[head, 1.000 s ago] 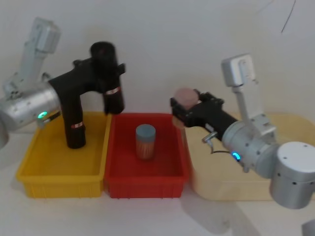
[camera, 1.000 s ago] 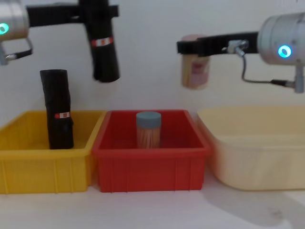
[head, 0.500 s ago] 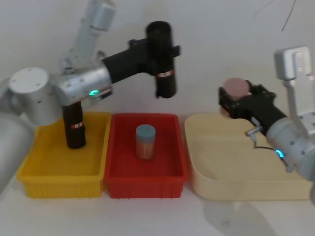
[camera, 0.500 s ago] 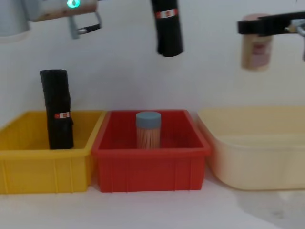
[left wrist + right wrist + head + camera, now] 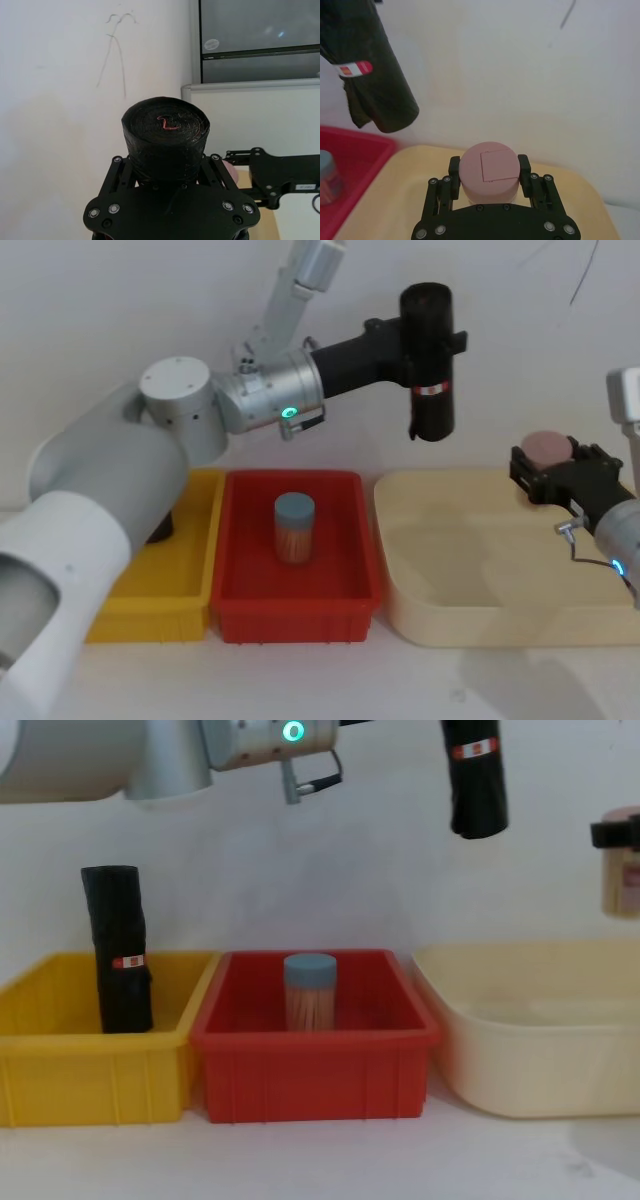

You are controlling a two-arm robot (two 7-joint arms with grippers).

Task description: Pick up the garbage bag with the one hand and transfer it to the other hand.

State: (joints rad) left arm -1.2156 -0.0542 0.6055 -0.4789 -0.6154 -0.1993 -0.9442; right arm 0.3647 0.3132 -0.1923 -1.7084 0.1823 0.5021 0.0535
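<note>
Two loads aloft: left pincer [image 5: 426, 335] clamped the garbage bag [image 5: 431, 408], right pincer [image 5: 553, 468] clamped a pink-lidded jar [image 5: 547, 446].

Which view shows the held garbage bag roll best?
The head view: the whole garbage bag shows full-length in the left gripper, white band visible. Chest view cuts off its top; left wrist view shows its end face; right wrist view its lower part, beyond the right gripper holding a pink-capped jar.

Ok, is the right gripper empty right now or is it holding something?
Holding something: the right gripper is shut on a pink-lidded jar, its fingers against both sides.
</note>
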